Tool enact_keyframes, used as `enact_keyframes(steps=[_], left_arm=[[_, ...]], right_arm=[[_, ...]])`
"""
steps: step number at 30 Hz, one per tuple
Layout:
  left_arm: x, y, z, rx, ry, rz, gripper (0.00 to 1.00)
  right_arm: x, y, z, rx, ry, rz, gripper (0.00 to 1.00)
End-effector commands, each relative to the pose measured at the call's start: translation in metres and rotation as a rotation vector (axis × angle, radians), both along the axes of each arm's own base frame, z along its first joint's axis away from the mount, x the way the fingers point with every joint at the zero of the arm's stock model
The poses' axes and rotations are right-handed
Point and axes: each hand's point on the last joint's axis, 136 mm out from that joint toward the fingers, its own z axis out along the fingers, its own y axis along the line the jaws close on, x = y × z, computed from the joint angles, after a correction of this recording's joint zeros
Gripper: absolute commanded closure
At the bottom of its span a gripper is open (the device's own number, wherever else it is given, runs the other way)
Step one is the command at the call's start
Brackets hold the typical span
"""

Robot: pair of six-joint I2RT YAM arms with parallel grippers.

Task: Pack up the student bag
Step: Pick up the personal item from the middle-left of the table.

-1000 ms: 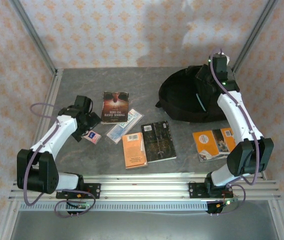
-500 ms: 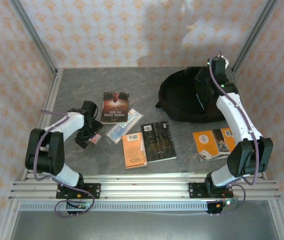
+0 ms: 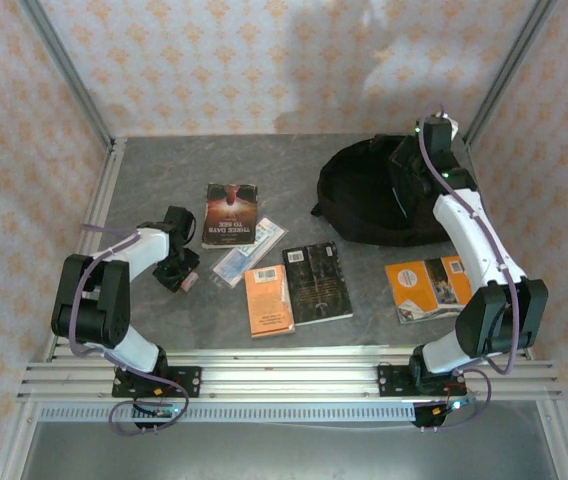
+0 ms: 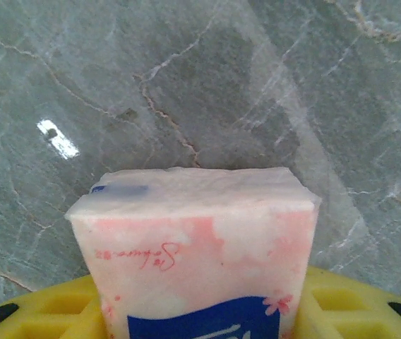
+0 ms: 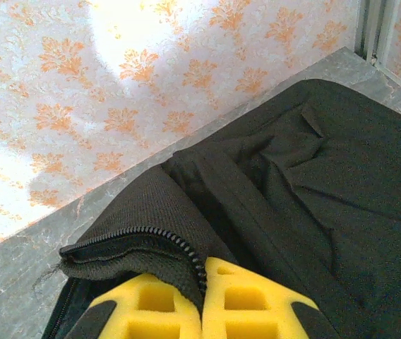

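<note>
The black student bag (image 3: 364,195) sits at the far right of the grey, veined worktop (image 3: 164,165), close to the orange-patterned wallpaper (image 3: 264,60). The right hand (image 5: 200,282) is pinched tight on its zippered edge. Several books (image 3: 316,282) lie nearer. At the left, the left hand (image 4: 200,318) is half closed, its pads pressed on a tissue pack (image 4: 200,233).

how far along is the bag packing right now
Done: nothing visibly packed. In hand: the right hand pinches the zipped rim of the black fabric backpack; the left hand grips a pink and white packet. Left: four paperback books and a clear flat pouch lie on the grey marbled table.
</note>
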Motion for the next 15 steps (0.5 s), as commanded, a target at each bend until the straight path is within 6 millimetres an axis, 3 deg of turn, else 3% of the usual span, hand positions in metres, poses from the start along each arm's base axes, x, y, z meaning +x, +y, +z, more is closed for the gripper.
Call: enact_keyframes(steps=[1, 7, 11, 15], left_arm=[[0.015, 0.005, 0.013, 0.027, -0.088, 0.005, 0.5], [0.033, -0.007, 0.069, 0.016, -0.232, -0.076, 0.49], [0.059, -0.052, 0.128, 0.014, -0.367, -0.289, 0.48], [0.089, -0.119, 0.187, -0.061, -0.549, -0.516, 0.48]], right_arm=[[-0.008, -0.002, 0.03, 0.009, -0.084, -0.01, 1.0], [-0.014, 0.008, 0.035, 0.042, -0.087, 0.043, 1.0], [-0.021, 0.024, 0.041, 0.097, -0.118, 0.109, 1.0], [-0.027, 0.033, 0.042, 0.114, -0.125, 0.145, 1.0]])
